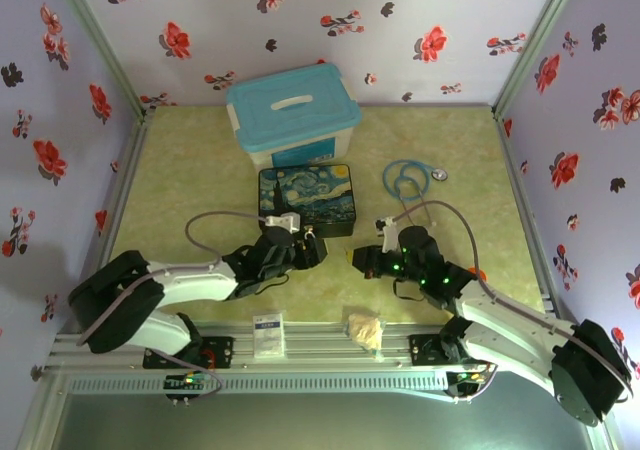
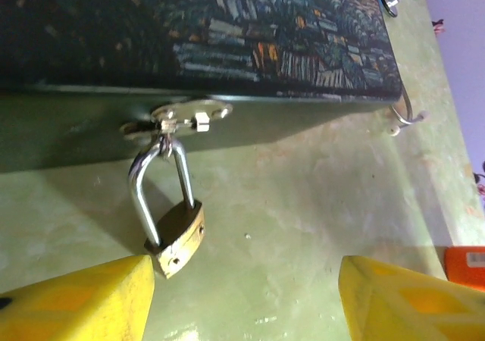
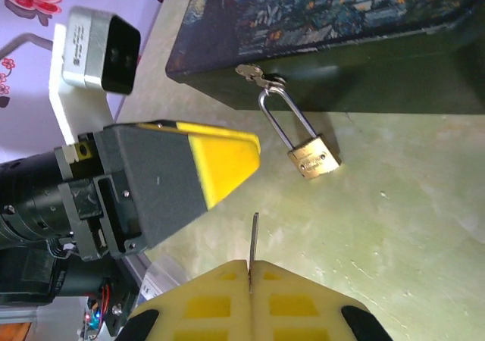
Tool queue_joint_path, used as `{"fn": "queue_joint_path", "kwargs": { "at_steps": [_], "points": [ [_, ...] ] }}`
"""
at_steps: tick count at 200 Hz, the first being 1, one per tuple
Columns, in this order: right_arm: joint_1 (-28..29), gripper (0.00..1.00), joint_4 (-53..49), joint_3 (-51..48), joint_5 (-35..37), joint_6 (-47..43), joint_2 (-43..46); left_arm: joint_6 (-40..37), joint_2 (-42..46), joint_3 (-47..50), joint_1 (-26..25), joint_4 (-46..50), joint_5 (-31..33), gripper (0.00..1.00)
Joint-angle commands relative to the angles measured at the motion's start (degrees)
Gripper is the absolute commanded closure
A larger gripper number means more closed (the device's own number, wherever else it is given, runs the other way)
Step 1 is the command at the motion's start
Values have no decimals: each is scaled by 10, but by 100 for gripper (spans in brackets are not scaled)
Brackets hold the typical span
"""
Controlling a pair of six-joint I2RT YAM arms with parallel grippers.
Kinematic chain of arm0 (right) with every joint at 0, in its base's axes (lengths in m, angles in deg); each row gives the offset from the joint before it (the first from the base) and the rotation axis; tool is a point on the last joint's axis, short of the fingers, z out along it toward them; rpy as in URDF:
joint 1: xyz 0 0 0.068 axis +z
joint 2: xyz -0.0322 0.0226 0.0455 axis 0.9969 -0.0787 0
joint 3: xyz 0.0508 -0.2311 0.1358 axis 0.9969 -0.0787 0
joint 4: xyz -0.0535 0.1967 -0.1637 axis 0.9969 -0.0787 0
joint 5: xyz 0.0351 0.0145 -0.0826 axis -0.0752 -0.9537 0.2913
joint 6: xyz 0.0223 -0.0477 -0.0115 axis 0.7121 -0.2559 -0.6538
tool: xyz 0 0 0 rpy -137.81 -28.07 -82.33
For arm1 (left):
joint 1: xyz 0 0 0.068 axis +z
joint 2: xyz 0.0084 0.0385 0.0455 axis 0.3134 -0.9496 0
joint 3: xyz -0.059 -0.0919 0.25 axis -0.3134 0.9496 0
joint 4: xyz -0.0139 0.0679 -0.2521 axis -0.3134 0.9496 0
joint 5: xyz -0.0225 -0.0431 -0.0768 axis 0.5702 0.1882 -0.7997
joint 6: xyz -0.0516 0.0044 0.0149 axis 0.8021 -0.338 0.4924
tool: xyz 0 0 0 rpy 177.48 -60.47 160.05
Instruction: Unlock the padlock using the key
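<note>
Brass padlock (image 2: 176, 235) hangs by its shackle from the painted box (image 2: 227, 38) clasp, mid-worktop, its body lying toward the near edge. My left tool (image 2: 244, 280) stands open and empty just short of it. My right tool (image 3: 250, 280) is clamped on the key (image 3: 254, 239), blade aimed lockward. I reckon the next move is to steady the body, then line up the keyway.

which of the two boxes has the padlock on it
The dark starry-night box, the nearer one: the padlock hangs from its front clasp. The clear box with the blue lid stands behind it.
</note>
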Motion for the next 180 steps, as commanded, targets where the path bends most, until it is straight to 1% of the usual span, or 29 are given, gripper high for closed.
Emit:
{"fn": "queue_joint_path", "kwargs": {
  "at_steps": [1,23,42,60,75,98,130,150,161,180],
  "points": [
    [-6,100,-11,-5,6,-18,14,-22,-23,-16,-10,34,65,35],
    [-9,100,-9,-9,2,-18,18,-22,-44,-25,-13,42,80,35],
    [-11,100,-4,-13,-1,-17,17,-16,-56,-19,-19,23,106,35],
    [-12,100,-2,-19,2,-16,19,-20,-79,-12,-20,-23,106,35],
    [-14,100,-1,-23,3,-16,21,-25,-105,-22,-20,-43,97,39],
    [-16,100,-3,-25,3,-17,22,-32,-139,-46,-24,-43,88,46],
    [-18,100,-4,-29,6,-16,25,-23,-159,-52,-31,-35,88,54],
    [-19,100,1,-31,8,-13,20,-17,-157,-43,-31,-47,84,66],
    [-19,100,10,-33,10,-7,11,-14,-149,-41,-32,-46,84,70],
    [-19,100,65,-42,-3,18,-22,-12,-132,-33,-32,-47,81,79]
  ]
}}
